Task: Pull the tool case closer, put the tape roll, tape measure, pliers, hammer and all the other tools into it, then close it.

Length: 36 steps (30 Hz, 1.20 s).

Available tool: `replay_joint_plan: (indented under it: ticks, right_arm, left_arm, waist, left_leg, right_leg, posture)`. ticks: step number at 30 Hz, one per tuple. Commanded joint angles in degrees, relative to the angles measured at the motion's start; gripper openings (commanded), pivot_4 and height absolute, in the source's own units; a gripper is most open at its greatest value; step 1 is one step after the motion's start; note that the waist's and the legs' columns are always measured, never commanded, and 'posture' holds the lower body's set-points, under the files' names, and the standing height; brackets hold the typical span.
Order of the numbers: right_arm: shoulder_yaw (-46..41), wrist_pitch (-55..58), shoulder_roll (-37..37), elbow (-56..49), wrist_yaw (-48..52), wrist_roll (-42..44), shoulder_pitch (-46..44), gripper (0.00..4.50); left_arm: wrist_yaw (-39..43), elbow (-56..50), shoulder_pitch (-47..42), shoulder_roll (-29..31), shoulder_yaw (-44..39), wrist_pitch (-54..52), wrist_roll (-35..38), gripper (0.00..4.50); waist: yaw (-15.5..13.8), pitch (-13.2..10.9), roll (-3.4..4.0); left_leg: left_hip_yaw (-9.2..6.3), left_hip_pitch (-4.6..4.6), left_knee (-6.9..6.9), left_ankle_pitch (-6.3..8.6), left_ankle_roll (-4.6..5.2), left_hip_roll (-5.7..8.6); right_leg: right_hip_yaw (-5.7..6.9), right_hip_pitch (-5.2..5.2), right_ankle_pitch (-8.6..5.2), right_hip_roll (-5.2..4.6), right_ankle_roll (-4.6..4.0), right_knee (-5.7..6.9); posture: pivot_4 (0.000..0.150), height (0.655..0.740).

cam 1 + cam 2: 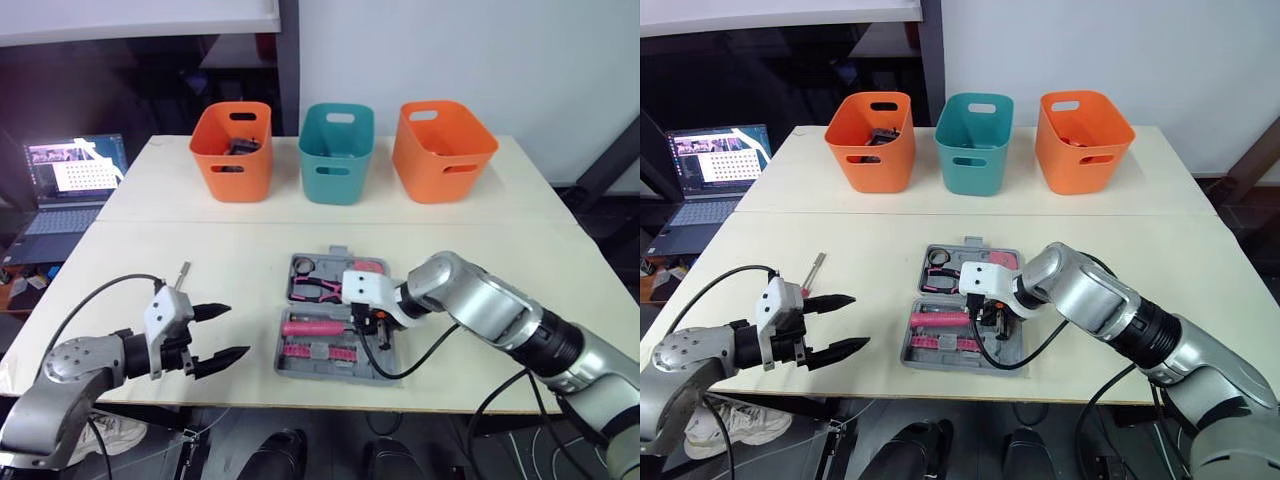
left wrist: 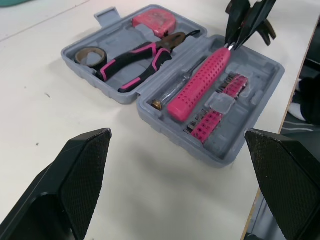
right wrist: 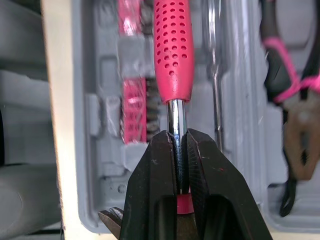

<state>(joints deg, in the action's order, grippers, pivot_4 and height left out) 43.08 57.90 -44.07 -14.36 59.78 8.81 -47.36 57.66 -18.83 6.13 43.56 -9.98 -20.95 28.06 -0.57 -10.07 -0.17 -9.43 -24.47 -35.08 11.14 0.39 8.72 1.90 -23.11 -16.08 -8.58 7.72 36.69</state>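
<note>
Your right gripper is covering the far end of the pink-handled tool, but you can tell from the bit of metal head showing that it is the hammer. Its fingers are pressing together on the bare chrome shaft just past the pink grip, pinching it while the tool is being held over the open tool case. A thin screwdriver shaft is lying in the case right alongside that grip, on the side toward the pliers, and a row of pink bits is sitting on the grip's other side.

The pliers, the tape roll and the tape measure are resting in the case half beyond the right gripper. The pliers' nose is blurring out in the right wrist view.

Your left gripper is hovering over the table with its fingers spread wide, holding and touching nothing, well apart from the case. A small metal rod is lying on the table just beyond it; you cannot make out what kind of tool it is.
</note>
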Motion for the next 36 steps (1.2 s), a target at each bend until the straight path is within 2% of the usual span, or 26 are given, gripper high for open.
replay_joint_plan:
  ticks: [1, 23, 30, 33, 36]
  right_arm:
    - [0.0, -0.9, 0.6, -0.1, 1.0, -1.6, -1.4, 0.03]
    - [-0.1, 0.6, 6.8, 4.1, 0.1, -4.4, -0.4, 0.03]
    - [-1.6, -0.7, 5.8, 3.7, 0.4, -4.7, -1.3, 3.26]
    - [-5.5, -1.2, 3.9, 0.9, 1.5, -2.6, -0.9, 3.26]
    - [-12.7, -9.9, 3.6, -1.7, -1.8, -1.9, 4.4, 3.26]
  left_arm:
    - [-0.3, -2.1, 0.3, 0.1, -1.6, 0.4, 1.0, 4.50]
    - [-1.0, -1.7, -0.9, -0.1, -0.1, 0.2, 0.5, 4.50]
    - [-0.7, -1.6, -1.5, -0.1, 0.4, 0.1, 0.6, 4.50]
    - [-0.4, -1.6, -1.8, 0.1, 0.4, -0.1, 0.7, 4.50]
    - [0.1, -1.4, -2.4, 0.1, 0.7, -0.1, 0.9, 4.50]
  waist:
    - [0.0, 0.0, 0.00]
    - [0.5, 0.0, -0.01]
    - [0.9, 0.0, -0.01]
    - [1.1, 0.0, -0.01]
    - [1.1, 0.1, -0.10]
  left_leg:
    - [0.01, 0.00, 0.00, 0.00, 0.00, 0.00]
    - [0.08, 0.03, -0.02, -0.04, -0.08, -0.06]
    - [0.08, 0.03, -0.03, -0.05, -0.10, -0.05]
    - [0.08, 0.03, -0.03, -0.05, -0.10, -0.05]
    - [0.08, 0.03, -0.01, -0.05, -0.10, -0.05]
  right_leg:
    - [-0.01, -0.01, 0.00, -0.01, 0.00, 0.03]
    - [-0.10, -0.18, 0.02, 0.01, -0.03, 0.39]
    - [-0.10, -0.17, 0.02, 0.02, -0.04, 0.39]
    - [-0.10, -0.17, 0.02, 0.02, -0.04, 0.39]
    - [-0.10, -0.17, 0.02, 0.01, -0.04, 0.38]
  posture:
    - [0.150, 0.7400]
    - [0.150, 0.7400]
    - [0.150, 0.7400]
    - [0.150, 0.7400]
    - [0.150, 0.7400]
